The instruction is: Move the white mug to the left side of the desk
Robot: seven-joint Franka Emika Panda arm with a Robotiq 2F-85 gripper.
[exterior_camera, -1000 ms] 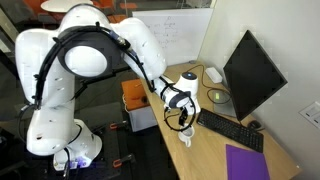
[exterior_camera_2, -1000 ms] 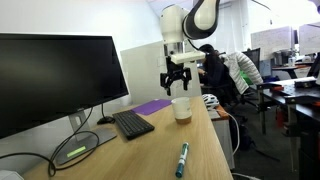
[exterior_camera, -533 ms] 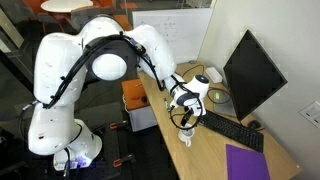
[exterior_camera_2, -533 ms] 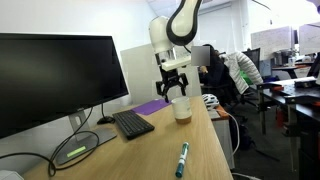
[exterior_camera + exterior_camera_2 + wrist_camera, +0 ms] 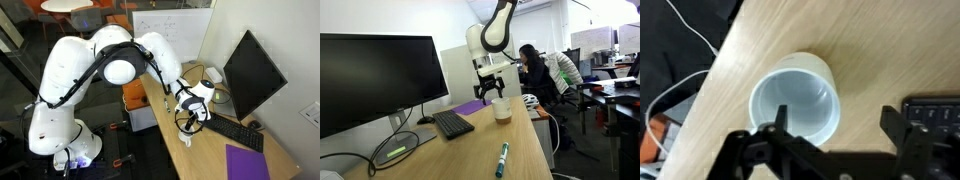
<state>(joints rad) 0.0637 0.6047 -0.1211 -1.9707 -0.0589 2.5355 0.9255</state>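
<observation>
The white mug (image 5: 186,135) stands upright near the front edge of the light-wood desk (image 5: 215,150). It also shows in the other exterior view (image 5: 502,108), and in the wrist view (image 5: 795,98) I look down into its empty inside. Its handle is hidden. My gripper (image 5: 835,130) is open and empty, hovering just above the mug. One finger overlaps the mug's rim and the other is over bare desk beside the keyboard. In both exterior views the gripper (image 5: 190,112) (image 5: 490,90) sits above the mug, offset towards the keyboard.
A black keyboard (image 5: 232,128), a black monitor (image 5: 250,75) and a purple pad (image 5: 245,163) lie beyond the mug. A green marker (image 5: 502,158) lies on the desk. A white device (image 5: 213,74) and an orange cabinet (image 5: 135,100) are nearby. A person sits behind (image 5: 535,75).
My gripper has come lower and shifted sideways towards the keyboard side of the mug. The arm's elbow has swung along with it. The mug has not moved.
</observation>
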